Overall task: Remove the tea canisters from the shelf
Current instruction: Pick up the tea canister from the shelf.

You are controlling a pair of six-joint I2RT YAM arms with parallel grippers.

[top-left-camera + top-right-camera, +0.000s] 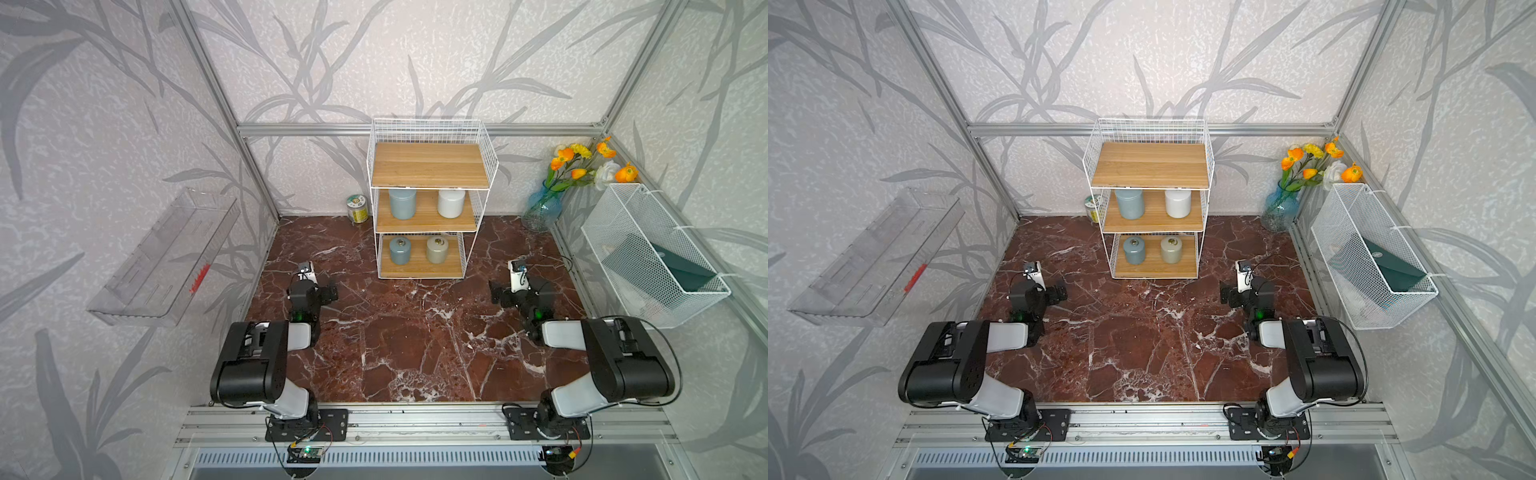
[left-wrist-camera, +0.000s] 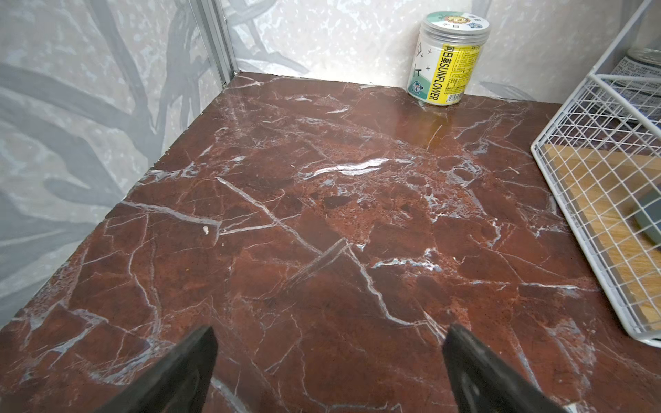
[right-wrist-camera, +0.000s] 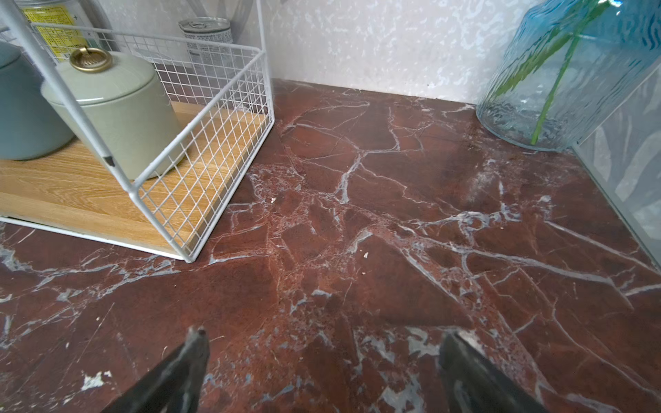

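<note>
On red marble tabletop [image 1: 415,332], leaf-patterned walls [image 1: 124,124], shelf [image 1: 430,166] at back, left tool [image 2: 331,332] and right tool [image 3: 325,334] gaping, empty

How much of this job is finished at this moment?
Done: nothing. On the white wire shelf with wooden boards, the tall blue-grey canister and white canister stand on the middle board, the short blue-grey canister and beige canister on the bottom. In hand: nothing; left gripper and right gripper are open, empty. Remaining: all four.

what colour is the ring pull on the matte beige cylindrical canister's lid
Brass gold ring pull, best in the right wrist view.
</note>
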